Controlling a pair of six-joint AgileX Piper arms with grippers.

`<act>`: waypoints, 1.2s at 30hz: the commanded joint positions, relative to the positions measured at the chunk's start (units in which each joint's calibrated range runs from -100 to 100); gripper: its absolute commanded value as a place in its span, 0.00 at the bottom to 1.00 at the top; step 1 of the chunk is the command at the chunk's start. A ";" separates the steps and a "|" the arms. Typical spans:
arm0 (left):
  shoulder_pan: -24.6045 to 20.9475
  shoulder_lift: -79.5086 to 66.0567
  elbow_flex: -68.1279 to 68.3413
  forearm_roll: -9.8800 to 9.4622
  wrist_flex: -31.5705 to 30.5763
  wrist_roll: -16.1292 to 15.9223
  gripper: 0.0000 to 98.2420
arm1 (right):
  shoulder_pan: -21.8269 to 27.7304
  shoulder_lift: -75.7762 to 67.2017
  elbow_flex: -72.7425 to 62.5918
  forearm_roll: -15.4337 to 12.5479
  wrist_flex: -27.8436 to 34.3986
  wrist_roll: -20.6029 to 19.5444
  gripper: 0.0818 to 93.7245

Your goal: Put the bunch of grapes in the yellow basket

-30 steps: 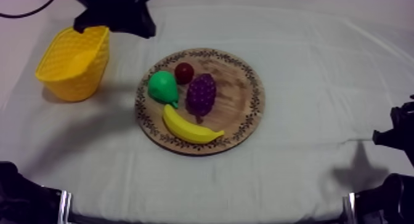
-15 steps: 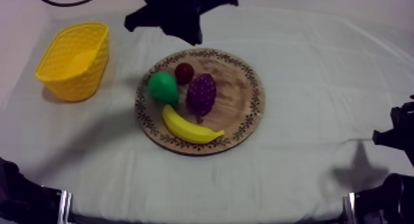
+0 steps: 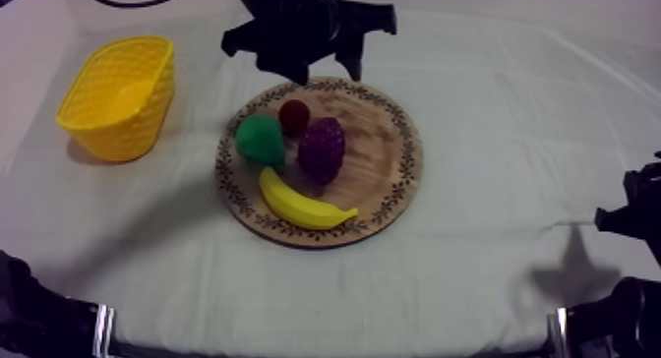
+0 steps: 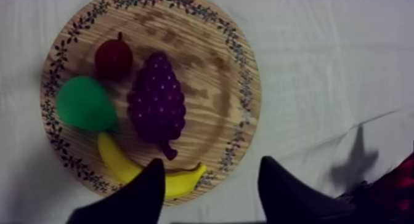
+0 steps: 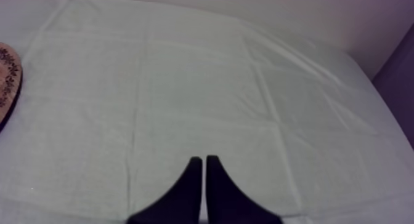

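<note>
Left hand (image 4: pixel 212 161) spread apart, empty, poised above wooden board (image 4: pixel 243 85), likely to straddle bunch of grapes (image 4: pixel 157 104) lying mid-board, just beside pear (image 4: pixel 83 103). Yellow basket (image 3: pixel 116 87) well apart, open-topped for the drop. Right hand (image 5: pixel 204 160) pressed together, idle over bare counter (image 5: pixel 215 85).

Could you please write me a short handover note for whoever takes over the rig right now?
Left gripper: open, holding nothing, hovering over the wooden board.
Right gripper: shut on nothing, over bare cloth at its own side.
Bunch of grapes: lying on the board, beside the pear, with the small red fruit behind it and the banana in front.
Yellow basket: on the cloth, left of the board.
Done: nothing gripped yet.
Left: lower onto the grapes, grip, carry to the basket, release.
</note>
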 commanded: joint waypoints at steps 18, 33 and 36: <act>-1.09 11.09 3.12 1.90 -2.14 -1.01 0.88 | 0.00 -0.02 -0.05 -0.01 -0.03 -0.02 0.00; -2.75 22.50 -2.46 3.39 -4.26 -2.56 0.91 | 0.00 -0.02 -0.05 -0.01 -0.03 -0.02 0.00; -3.08 24.26 -4.14 3.56 -3.90 -2.85 0.91 | 0.00 -0.02 -0.05 -0.01 -0.03 -0.02 0.00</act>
